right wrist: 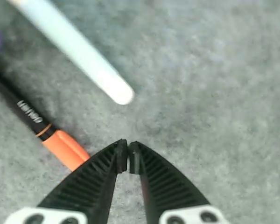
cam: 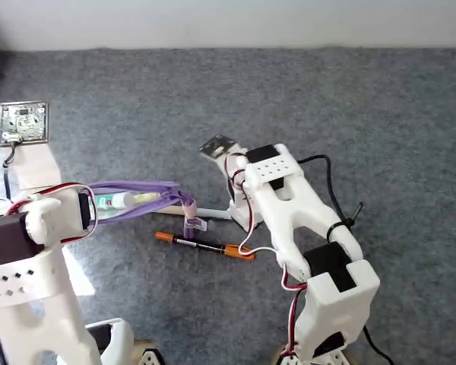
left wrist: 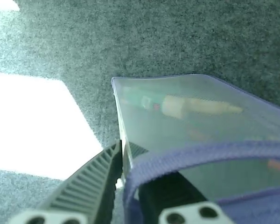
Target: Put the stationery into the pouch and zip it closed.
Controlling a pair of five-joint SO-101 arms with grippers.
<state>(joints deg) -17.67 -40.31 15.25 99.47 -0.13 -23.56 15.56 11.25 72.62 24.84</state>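
Left gripper [left wrist: 125,156]: pinching the left end of the pouch [left wrist: 200,135], jaws clamped on its clear wall.
Pouch: lying left of centre, purple zip gaping toward the right, carrying a white-and-green tube [cam: 121,200].
Pens: orange-capped black pen [cam: 204,246] lying just near of the pouch mouth; pale pen [cam: 213,214] lying just beyond it.
Right gripper [right wrist: 128,158]: hanging beside the orange cap, jaws almost touching, gripping nothing.
Surface: grey carpet [cam: 365,114] covering everything; bright patch of light falling far left.
Room: white wall [cam: 228,23] running along the far edge.
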